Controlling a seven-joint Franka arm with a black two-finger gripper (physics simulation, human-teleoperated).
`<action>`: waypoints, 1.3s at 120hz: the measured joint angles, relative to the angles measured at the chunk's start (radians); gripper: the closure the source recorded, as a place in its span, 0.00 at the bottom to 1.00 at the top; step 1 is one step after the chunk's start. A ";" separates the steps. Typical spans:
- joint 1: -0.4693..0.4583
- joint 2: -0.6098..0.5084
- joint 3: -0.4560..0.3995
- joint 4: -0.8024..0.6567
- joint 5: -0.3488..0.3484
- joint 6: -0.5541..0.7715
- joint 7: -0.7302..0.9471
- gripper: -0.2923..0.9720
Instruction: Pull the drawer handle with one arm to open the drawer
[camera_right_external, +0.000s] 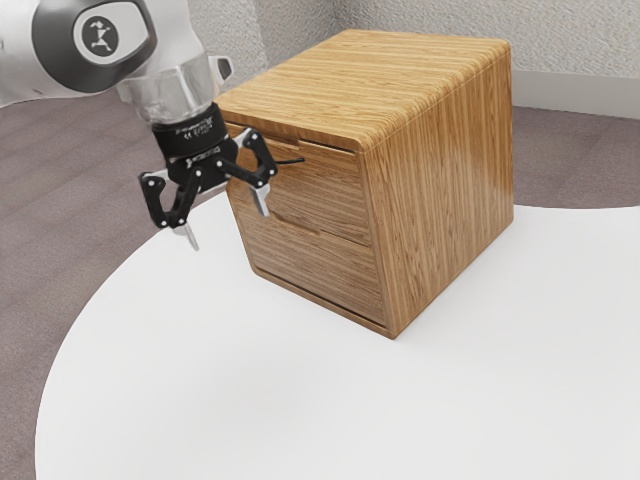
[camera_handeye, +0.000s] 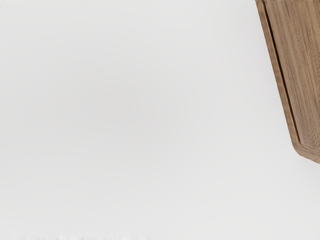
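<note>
The black two-finger hand (camera_right_external: 224, 218) is hovering spread wide, partly hiding the thin dark drawer handle (camera_right_external: 291, 160) of the grainy wooden cabinet (camera_right_external: 440, 170) on the smooth white bench (camera_right_external: 300, 400).

Cabinet (camera_right_external: 400, 150) of light wood with bold striped grain, smooth, with a faint satin sheen on the rounded edges. Same grain across the drawer fronts (camera_right_external: 310, 200). Close up in the wrist view, finely lined and matt. Table (camera_right_external: 300, 400) plain white, smooth, matt, without texture. Floor (camera_right_external: 60, 170) dull mauve-grey, carpet-like, rough. Wall (camera_right_external: 580, 30) pale, lightly stippled. Arm (camera_right_external: 90, 40) in glossy white and grey shell, plastic-looking. Gripper (camera_right_external: 225, 222) matt black, with pale metallic fingertips (camera_right_external: 188, 238).
</note>
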 joint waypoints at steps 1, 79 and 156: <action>-0.001 0.000 0.000 0.000 0.000 0.001 -0.006 0.23; -0.099 0.007 0.045 0.174 0.067 0.047 -0.295 0.23; 0.022 0.133 0.091 0.172 0.029 0.337 -0.309 0.25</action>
